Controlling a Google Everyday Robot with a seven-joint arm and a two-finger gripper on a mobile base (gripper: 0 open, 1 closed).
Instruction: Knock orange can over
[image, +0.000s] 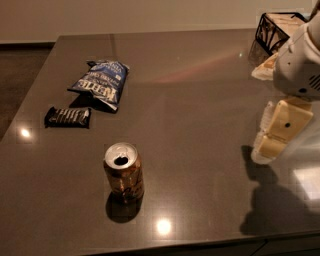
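The orange can (123, 172) stands upright on the dark table (195, 125), near the front edge and left of centre. Its silver top with the open pull-tab hole faces up. My gripper (274, 136) hangs at the right edge of the view, above the table, far to the right of the can and a little behind it. Its cream-coloured fingers (282, 127) point down and to the left. Nothing touches the can.
A blue chip bag (100, 83) lies at the back left. A dark candy bar (67, 117) lies in front of it, near the left edge. A black wire basket (278, 27) stands at the back right corner.
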